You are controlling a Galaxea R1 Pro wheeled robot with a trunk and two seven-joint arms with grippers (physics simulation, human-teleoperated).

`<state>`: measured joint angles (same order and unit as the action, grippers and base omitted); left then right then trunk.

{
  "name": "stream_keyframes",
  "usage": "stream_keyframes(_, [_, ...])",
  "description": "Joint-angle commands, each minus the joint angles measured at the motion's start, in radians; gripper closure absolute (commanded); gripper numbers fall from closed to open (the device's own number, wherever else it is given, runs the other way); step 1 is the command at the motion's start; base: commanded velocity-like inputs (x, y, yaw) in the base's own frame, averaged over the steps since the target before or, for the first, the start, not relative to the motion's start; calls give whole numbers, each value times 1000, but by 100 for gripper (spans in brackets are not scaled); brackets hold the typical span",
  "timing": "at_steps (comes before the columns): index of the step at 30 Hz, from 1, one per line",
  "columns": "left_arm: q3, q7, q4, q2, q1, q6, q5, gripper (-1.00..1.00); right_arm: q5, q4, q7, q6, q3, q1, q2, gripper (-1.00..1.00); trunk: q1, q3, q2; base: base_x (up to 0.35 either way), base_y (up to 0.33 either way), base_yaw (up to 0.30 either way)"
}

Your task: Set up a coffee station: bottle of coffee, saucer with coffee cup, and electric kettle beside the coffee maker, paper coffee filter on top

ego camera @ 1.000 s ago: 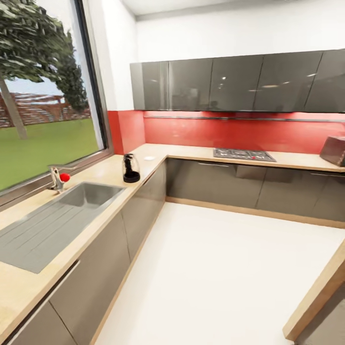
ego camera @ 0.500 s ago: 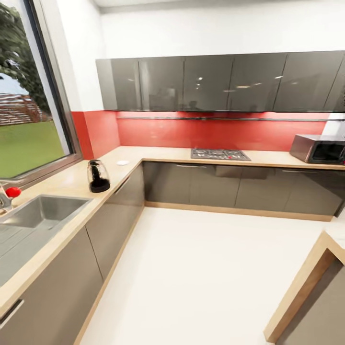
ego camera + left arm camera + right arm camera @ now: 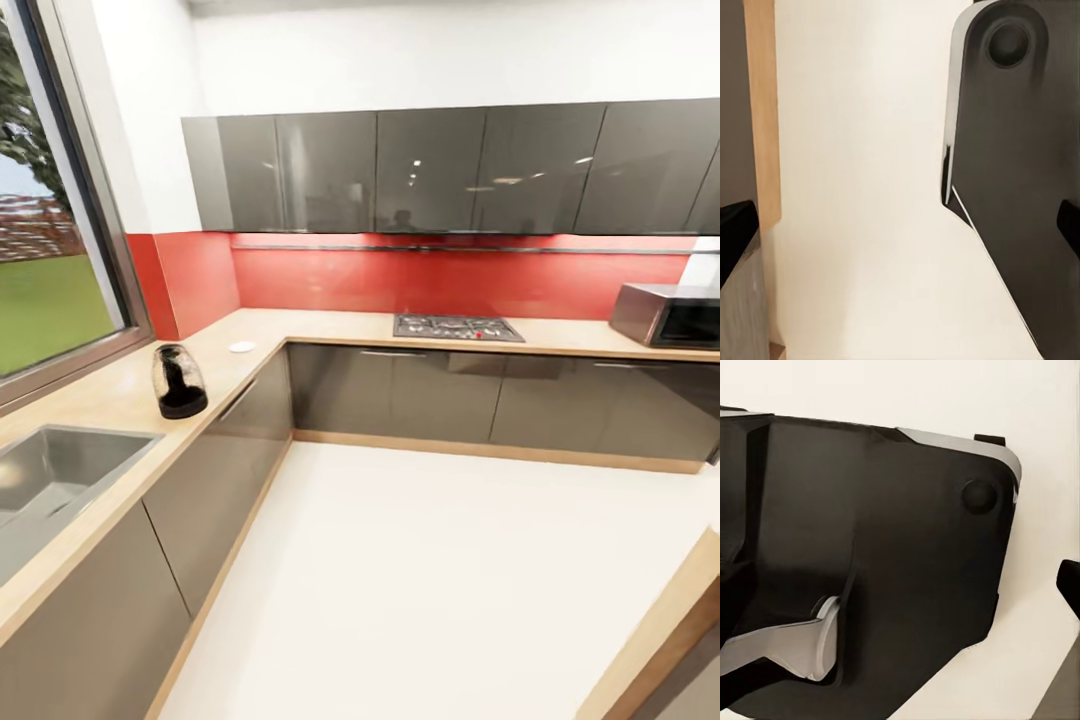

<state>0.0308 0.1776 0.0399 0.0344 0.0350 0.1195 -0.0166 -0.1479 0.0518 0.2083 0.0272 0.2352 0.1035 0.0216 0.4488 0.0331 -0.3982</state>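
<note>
I am looking across an L-shaped kitchen from the head camera, and the biggest thing in front of me is the countertop, running along the window wall on my left and turning under the red backsplash toward the far wall. Grey upper cabinets are hanging above that far run, with a cooktop set into it and a microwave sitting toward its right end. A steel sink is sunk into the near left stretch.

The electric kettle is standing upright on the left run of the counter, between the sink and the corner, near the front edge. A small white round dish, which I am taking for the saucer, is lying flat farther along near the corner, well apart from the kettle. Both are waiting on the counter, I judge, because nothing has been grouped into a station yet.

Both wrist cameras are pointing down at pale floor and the robot's dark base, which tells me the arms are hanging tucked for driving. Dark finger edges are showing at the frame sides, but I cannot tell how wide either pair of fingers is standing.
</note>
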Motion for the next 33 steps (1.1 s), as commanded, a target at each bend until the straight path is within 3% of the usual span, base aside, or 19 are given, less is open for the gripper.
stream_keyframes(1, [3,2,2,0,0,2,-2,-100,-11,0,3,3,8,1,1,-100,1,2,-2,332,-19,0])
stream_keyframes(10, [3,2,2,0,0,3,-2,-100,-10,3,2,2,4,1,4,-100,1,2,-2,334,-3,20])
stream_keyframes(22, [3,2,2,-1,0,3,-2,-100,-9,2,-3,2,6,1,4,-100,1,2,-2,334,0,236])
stream_keyframes(33, [4,2,2,-2,0,6,-2,-100,-10,1,-3,4,10,1,2,-100,1,2,-2,334,0,18])
